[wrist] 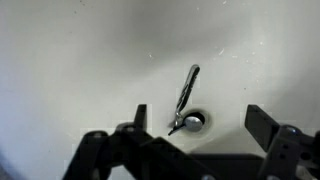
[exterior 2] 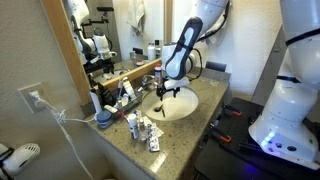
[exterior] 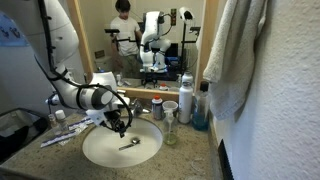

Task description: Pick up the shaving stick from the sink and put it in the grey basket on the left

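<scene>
**Wrist view.** The shaving stick (wrist: 187,92) lay on the white floor of the sink (wrist: 80,60), one end just beside the metal drain (wrist: 195,121). The fingers (wrist: 141,115) were spread wide apart and held nothing. **In an exterior view**, the gripper (exterior: 120,125) hung over the basin, clear of the shaving stick. A tall bottle (exterior: 186,100) stood on the speckled counter (exterior: 190,155).

No text, label, brand or number can be read in any view; the bottles and tubes show too small and blurred.
</scene>
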Motion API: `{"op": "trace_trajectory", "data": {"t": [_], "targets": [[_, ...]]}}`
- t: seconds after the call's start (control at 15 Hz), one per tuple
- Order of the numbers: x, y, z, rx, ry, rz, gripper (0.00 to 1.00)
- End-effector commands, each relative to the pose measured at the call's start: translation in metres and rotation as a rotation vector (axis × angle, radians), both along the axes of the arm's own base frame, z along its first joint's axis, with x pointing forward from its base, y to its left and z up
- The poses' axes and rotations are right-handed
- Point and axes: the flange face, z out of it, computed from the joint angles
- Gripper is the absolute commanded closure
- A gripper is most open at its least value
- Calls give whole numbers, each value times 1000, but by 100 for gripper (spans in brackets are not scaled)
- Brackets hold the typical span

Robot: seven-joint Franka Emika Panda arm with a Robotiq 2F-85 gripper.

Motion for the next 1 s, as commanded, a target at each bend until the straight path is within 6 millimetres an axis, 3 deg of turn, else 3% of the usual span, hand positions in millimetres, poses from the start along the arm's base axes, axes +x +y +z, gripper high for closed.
{"op": "trace_trajectory", "data": {"t": [0.0, 0.33, 0.8, 0.93], "targets": [[12, 4, -38, -17, 8, -22, 0], [22, 6, -84, 17, 9, -32, 0], [29, 1, -126, -1, 12, -24, 1], [30, 0, -134, -4, 19, -22, 26]]}}
